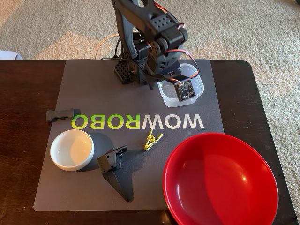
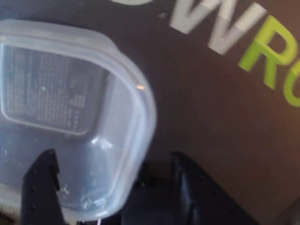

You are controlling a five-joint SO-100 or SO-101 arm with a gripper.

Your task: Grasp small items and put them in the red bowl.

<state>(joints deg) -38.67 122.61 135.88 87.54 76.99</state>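
Pincer (image 2: 112, 187) straddling tub (image 2: 70, 108) rim — grey mat (image 1: 93, 187), carpet (image 1: 56, 28)

You are working on a dark brown wooden table (image 1: 28, 89) that is standing on a beige carpet (image 1: 243, 28). A grey mat (image 1: 140, 98) with the printed word WOWROBO is lying on it, and soft light is reflecting on the wood.

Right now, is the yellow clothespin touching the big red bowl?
Apart. The fixed view shows grey mat between the yellow-green clothespin and the red bowl rim.
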